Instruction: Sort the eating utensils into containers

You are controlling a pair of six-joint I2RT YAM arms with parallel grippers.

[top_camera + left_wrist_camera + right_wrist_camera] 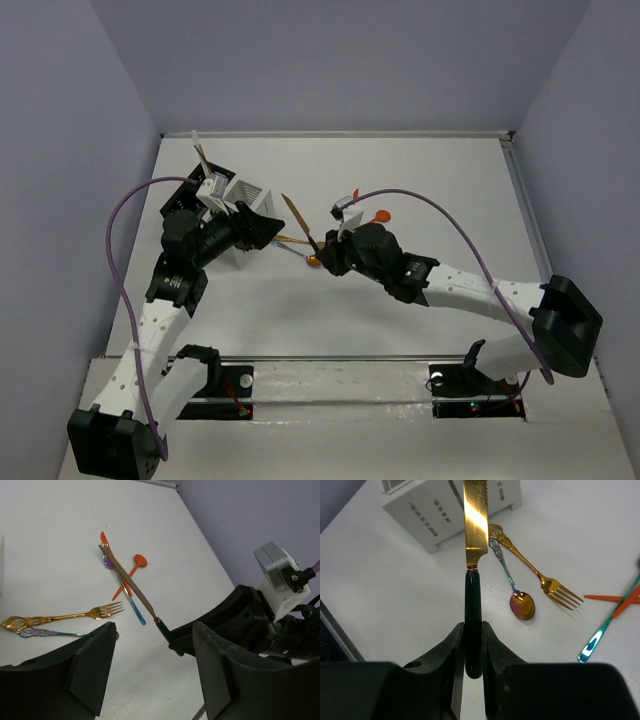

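Note:
My right gripper [473, 630] is shut on the dark green handle of a gold-bladed knife [475, 520] and holds it above the table, blade pointing toward the white caddy [445, 505]. In the top view the knife [295, 215] slants up-left from the right gripper [326, 256]. My left gripper [155, 680] is open and empty, beside the white caddy [243, 193]; in the top view the left gripper [268, 228] faces the knife. A gold fork [535, 572], a copper-bowled spoon [522, 605], a blue utensil [597, 637] and an orange spoon [132, 570] lie on the table.
A black caddy [180, 196] stands left of the white one, partly hidden by the left arm. The gold fork and the copper-bowled spoon lie between the two grippers in the middle of the table. Grey walls enclose the table on three sides.

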